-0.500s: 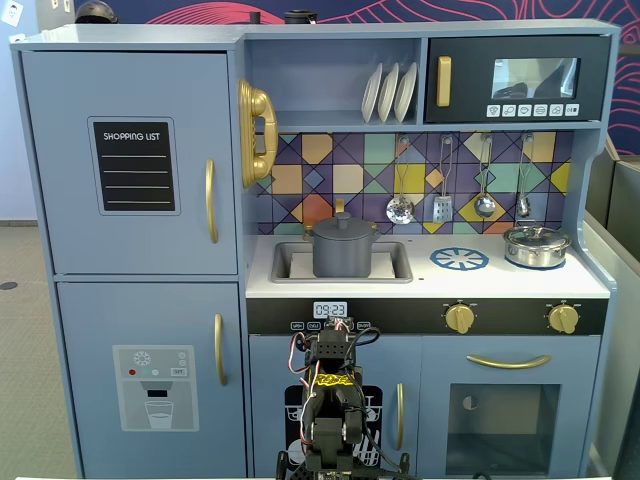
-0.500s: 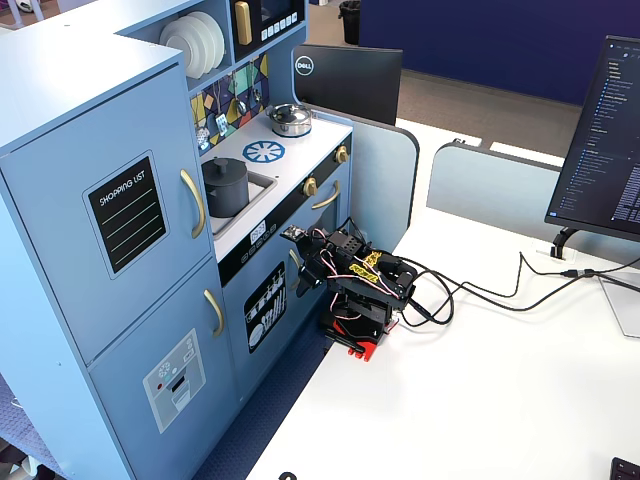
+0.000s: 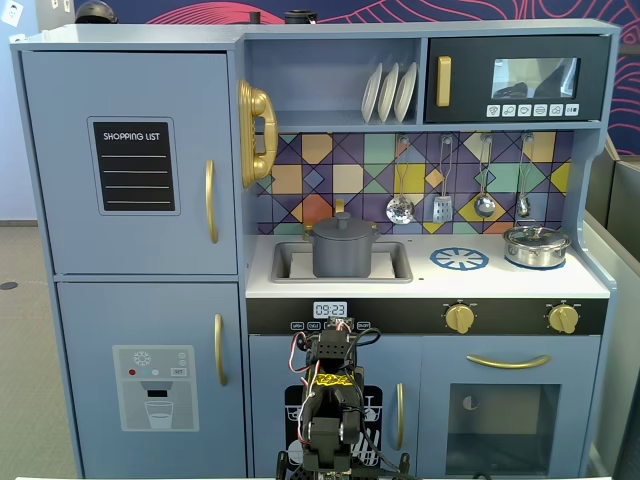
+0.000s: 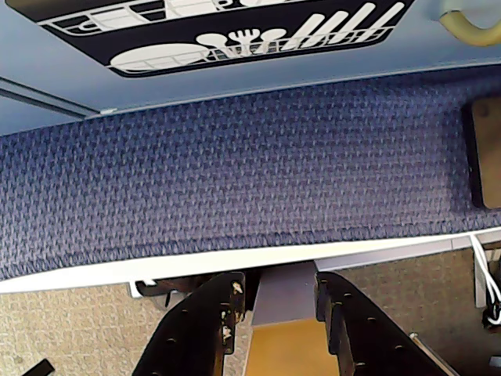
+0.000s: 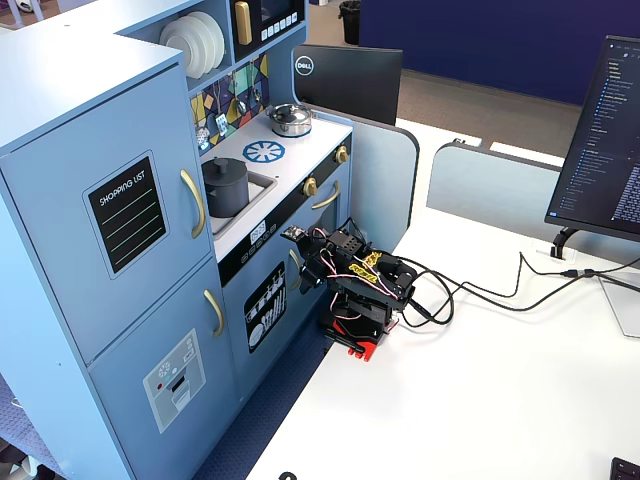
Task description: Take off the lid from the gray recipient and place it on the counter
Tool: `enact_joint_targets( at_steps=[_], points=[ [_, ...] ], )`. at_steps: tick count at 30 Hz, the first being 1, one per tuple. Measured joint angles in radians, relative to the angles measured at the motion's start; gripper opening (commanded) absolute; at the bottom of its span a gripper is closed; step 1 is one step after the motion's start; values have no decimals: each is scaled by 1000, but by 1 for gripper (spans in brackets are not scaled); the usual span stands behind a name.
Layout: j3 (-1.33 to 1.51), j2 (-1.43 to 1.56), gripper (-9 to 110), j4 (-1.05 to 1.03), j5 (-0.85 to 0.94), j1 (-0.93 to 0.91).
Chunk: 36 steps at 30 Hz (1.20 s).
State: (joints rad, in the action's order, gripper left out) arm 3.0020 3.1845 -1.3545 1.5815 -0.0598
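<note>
The toy kitchen filled a fixed view, a tall blue-gray unit with a fridge door on the left of that view and a microwave at top right. Its white counter ran across the middle, with a blue-and-white burner mark on it and a recessed sink to the left of that mark. The gray recipient stood upright in the sink, and the lid sat on top of it, knob up — closed, as both fixed views showed. A shiny silver pot with its own lid stood on the counter at the far right of that view, well apart from the gray one. The arm was folded low on the white table in front of the kitchen, below counter level. In the wrist view the gripper pointed down at blue carpet beside the kitchen's lower door — its jaws stood narrowly apart with nothing between them.
</note>
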Motion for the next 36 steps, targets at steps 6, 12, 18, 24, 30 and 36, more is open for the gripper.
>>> enact_joint_targets(
  at_steps=[6, 12, 18, 24, 30, 36],
  points=[
    [-170, -11, 0, 57, 61, -15],
    [-494, -98, 0, 193, 89, -11],
    [-729, -173, 0, 261, 103, -11],
    [-792, -225, 0, 445, 103, -11],
    [-802, -325, 2, 707, 84, 0],
    [-856, -477, 13, 882, 51, 23]
  ],
)
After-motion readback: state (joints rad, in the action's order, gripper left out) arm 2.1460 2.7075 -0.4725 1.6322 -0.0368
